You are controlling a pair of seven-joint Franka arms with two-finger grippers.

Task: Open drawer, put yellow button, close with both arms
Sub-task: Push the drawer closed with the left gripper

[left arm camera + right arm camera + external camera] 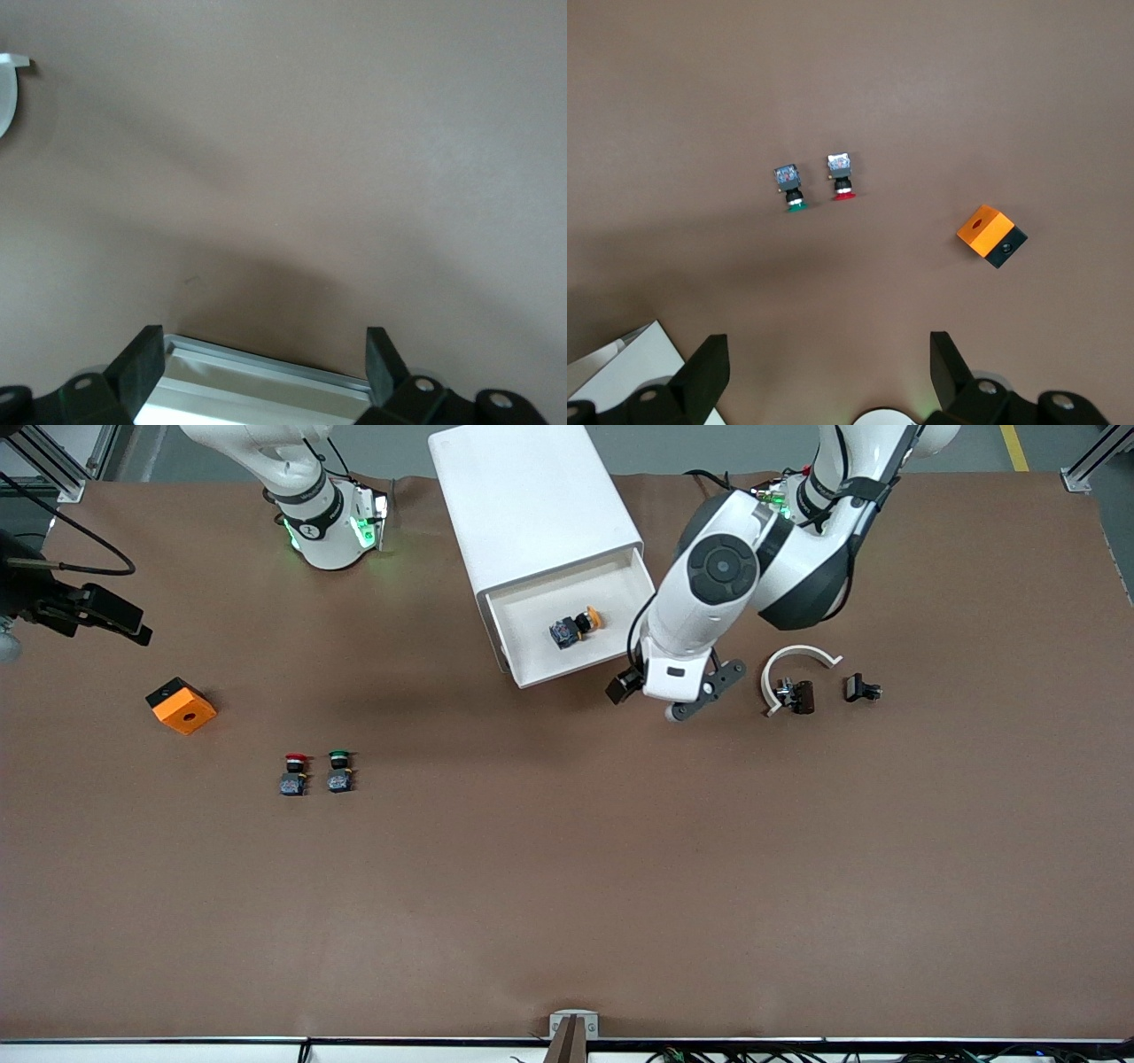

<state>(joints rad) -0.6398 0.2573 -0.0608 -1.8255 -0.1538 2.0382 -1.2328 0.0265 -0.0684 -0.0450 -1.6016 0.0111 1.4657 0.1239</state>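
Note:
The white cabinet stands at the robots' edge of the table with its drawer pulled open. The yellow button lies on its side inside the drawer. My left gripper is open and empty at the drawer's front corner toward the left arm's end. In the left wrist view the gripper has the drawer's front edge showing between its fingers. My right gripper is open and empty, held high near its own base, and the front view shows it at its left edge.
A red-capped button and a green-capped button stand side by side, nearer to the front camera than the right arm's base. An orange box lies toward the right arm's end. A white curved part and black clips lie beside the left gripper.

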